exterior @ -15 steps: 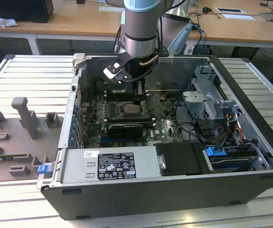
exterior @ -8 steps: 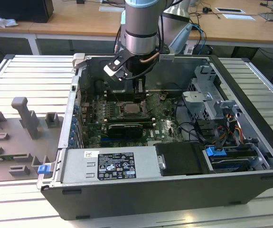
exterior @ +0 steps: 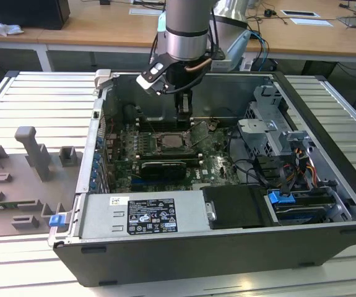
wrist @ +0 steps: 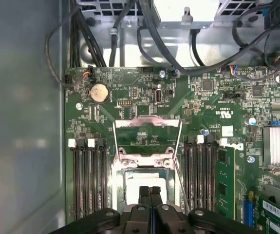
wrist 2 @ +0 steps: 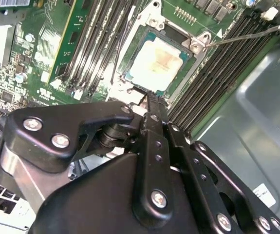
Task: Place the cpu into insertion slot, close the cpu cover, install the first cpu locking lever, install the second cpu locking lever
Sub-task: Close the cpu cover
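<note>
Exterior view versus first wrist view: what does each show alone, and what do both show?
Exterior view: the whole black computer case, its grey labelled power supply box and a grey moulded fixture tray on the exterior view's left. First wrist view: a round silver coin battery and the thin silver cpu cover frame swung open. Both: the green circuit board, the pale square cpu seated in the silver-rimmed insertion slot, shut black fingers over it.

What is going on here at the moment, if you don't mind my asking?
A robot arm is working inside an open computer case. The cpu lies flat in the insertion slot, while the cpu cover is swung up, open. The jaws are shut and poised close over the cpu.
</note>
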Available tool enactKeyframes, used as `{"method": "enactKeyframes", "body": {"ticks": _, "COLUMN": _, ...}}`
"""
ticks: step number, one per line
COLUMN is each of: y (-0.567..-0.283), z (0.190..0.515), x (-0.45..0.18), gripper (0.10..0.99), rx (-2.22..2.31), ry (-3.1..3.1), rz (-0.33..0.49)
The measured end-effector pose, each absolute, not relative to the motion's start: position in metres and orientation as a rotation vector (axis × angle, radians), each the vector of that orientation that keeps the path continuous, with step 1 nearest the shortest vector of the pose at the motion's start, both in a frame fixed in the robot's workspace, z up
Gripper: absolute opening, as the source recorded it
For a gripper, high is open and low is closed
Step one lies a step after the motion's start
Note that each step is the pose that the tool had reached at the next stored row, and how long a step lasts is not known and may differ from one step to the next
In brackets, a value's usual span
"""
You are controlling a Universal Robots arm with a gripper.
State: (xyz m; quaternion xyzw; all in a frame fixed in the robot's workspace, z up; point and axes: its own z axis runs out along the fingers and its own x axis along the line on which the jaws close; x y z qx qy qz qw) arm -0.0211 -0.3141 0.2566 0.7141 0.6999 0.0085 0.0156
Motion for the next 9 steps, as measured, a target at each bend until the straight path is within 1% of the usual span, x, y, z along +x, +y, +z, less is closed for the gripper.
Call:
{"method": "enactKeyframes", "body": {"ticks": 4, "y": -0.314, "z": 0.257, "x": -0.017, "gripper": 0.106, "rx": 2.221, "ry": 2.177, "rz": 0.027}}
{"method": "enactKeyframes", "body": {"ticks": 9, "y": -0.314, "z": 0.256, "x": 0.002, "gripper": 0.106, "rx": 2.222, "ry": 2.178, "rz": 0.025}}
